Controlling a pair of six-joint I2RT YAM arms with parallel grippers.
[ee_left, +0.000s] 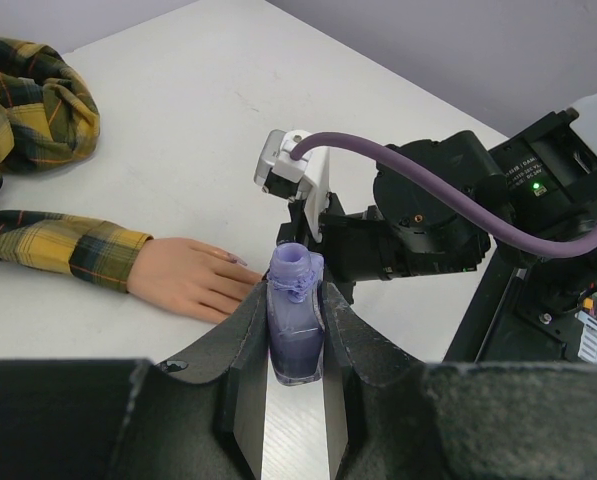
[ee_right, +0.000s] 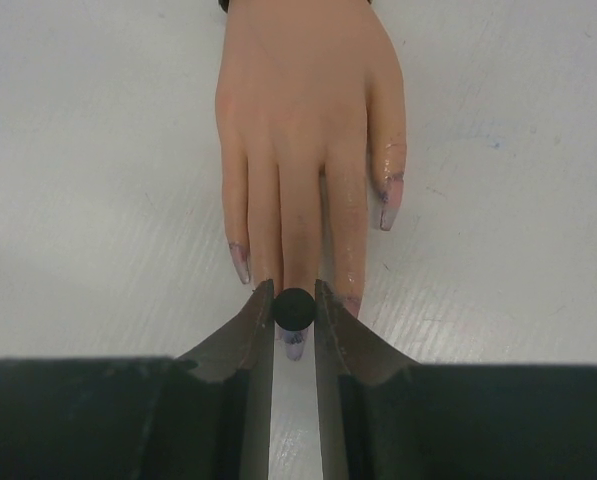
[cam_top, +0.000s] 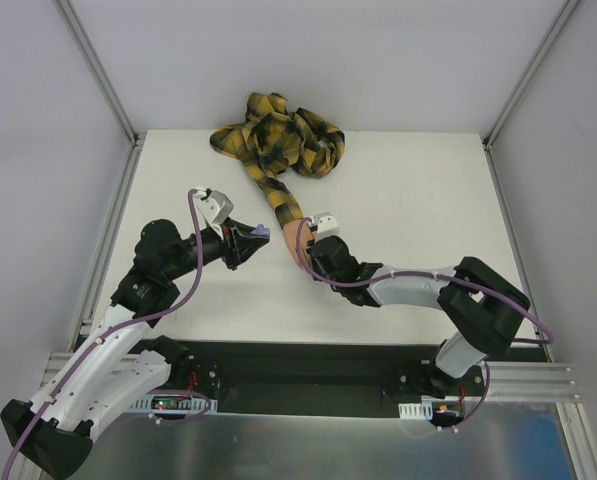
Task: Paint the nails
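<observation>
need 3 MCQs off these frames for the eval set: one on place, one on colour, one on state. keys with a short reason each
1. Where is the purple bottle?
A. Between the fingers of the left hand
B. Standing alone on the table
C. Tipped over by the far wall

2. What colour is the sleeve?
A. Red and white
B. Yellow and black plaid
C. Plain blue

3. The right hand is:
A. Open and empty
B. Shut on a black round piece
C. Shut on the bottle

Key:
1 A: the left wrist view shows its fingers flanking the bottle.
2 B: the plaid is plain in the top view.
3 B: its fingers pinch the piece over the fingertips of the mannequin hand.
</observation>
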